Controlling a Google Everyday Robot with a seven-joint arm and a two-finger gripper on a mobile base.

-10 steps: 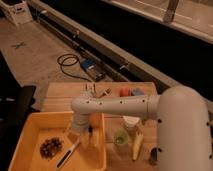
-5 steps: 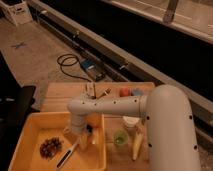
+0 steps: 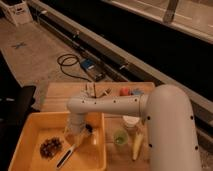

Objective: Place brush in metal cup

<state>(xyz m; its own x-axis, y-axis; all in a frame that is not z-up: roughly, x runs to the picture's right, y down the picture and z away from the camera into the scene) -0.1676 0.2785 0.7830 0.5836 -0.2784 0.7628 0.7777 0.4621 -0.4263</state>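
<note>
The brush lies in the yellow tray (image 3: 27, 131). Its long pale handle (image 3: 66, 156) runs diagonally, and a dark bunch of grapes (image 3: 50, 147) sits just to its left. My gripper (image 3: 81, 132) is low inside the tray, just above the upper end of the handle. My white arm (image 3: 107, 105) reaches in from the right. The metal cup does not show; my arm's large body (image 3: 170, 130) covers the table's front right.
A green translucent cup (image 3: 120, 137), a white-lidded jar (image 3: 131, 122) and a yellow object (image 3: 137, 145) stand right of the tray on the wooden table (image 3: 57, 95). A dark holder with thin sticks (image 3: 91, 91), a red thing (image 3: 124, 92) and a blue thing (image 3: 136, 92) are at the far edge.
The arm's large body has swung a little to the left. The gripper stays low in the tray by the brush handle. The brush has not moved.
</note>
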